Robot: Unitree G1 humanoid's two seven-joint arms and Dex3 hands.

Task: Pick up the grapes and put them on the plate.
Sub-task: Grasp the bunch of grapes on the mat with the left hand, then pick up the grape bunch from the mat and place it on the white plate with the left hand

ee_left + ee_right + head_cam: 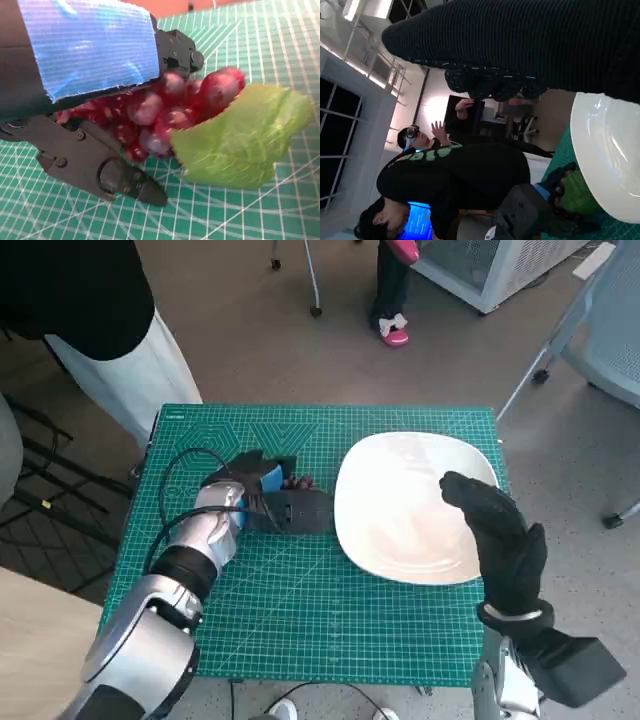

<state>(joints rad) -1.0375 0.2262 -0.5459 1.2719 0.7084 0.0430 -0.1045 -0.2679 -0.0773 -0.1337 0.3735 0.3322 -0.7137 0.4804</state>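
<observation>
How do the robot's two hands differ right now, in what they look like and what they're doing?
The left hand is bare black with blue tape on its back; the right hand wears a black knitted glove. The left hand is low on the green mat, fingers around the red grapes; the right hand holds nothing. The left hand is beside the white plate; the right hand is over its edge. Both are on pale forearms.

Table [300, 610]: seen at the centre of the head view, covered by a green gridded mat [330, 630].
Plate [400, 510]: white, laid on the mat at centre right.
Grapes [165, 120]: red, with a green leaf [235, 140], laid on the mat left of the plate.
</observation>
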